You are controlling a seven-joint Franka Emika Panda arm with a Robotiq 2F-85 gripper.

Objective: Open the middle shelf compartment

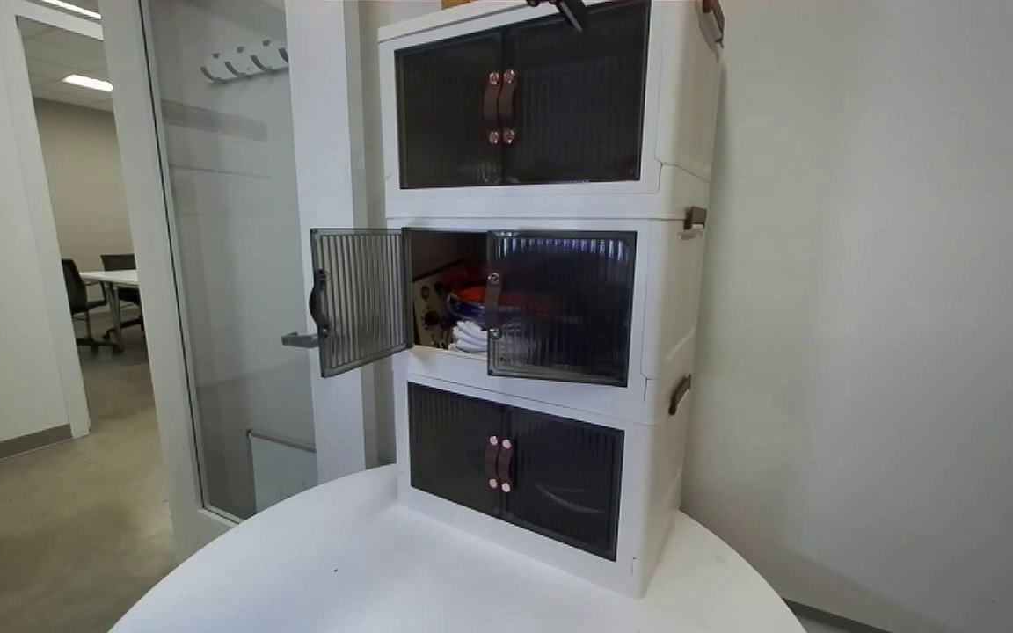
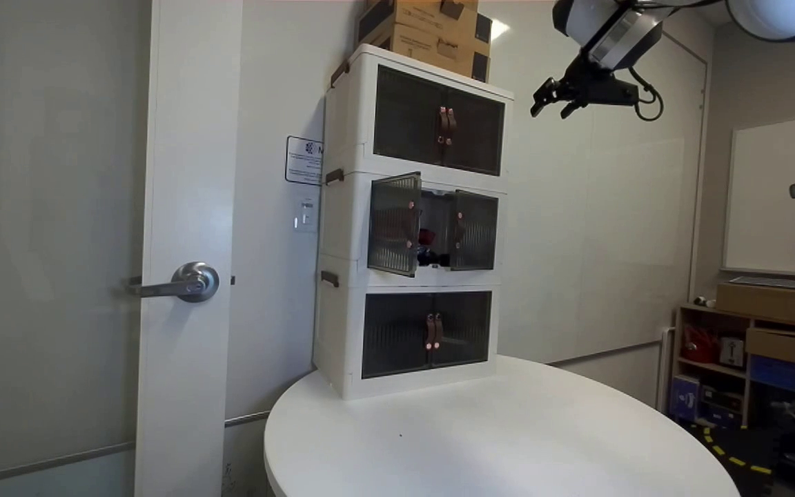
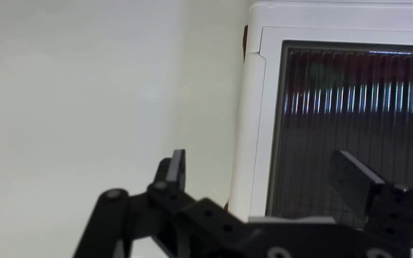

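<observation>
Round white table point(image 2: 508, 442); three-tier white stack point(image 2: 339, 331) on it. Middle shelf compartment point(image 1: 550, 312): central tier, open. Top tier point(image 1: 568, 105), bottom tier point(image 1: 559, 479): both closed. One tinted door point(image 1: 364, 303) swung wide, other door point(image 1: 572, 308) ajar. Gripper point(image 2: 551, 112) up high, well apart from both doors, fingers spread apart. Brown handle point(image 1: 493, 303) on each door.

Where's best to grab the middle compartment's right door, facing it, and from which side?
Probably its brown handle, from the front: an upright strap near the free edge of the door, which stands ajar, so the open gripper could likely straddle it.
</observation>
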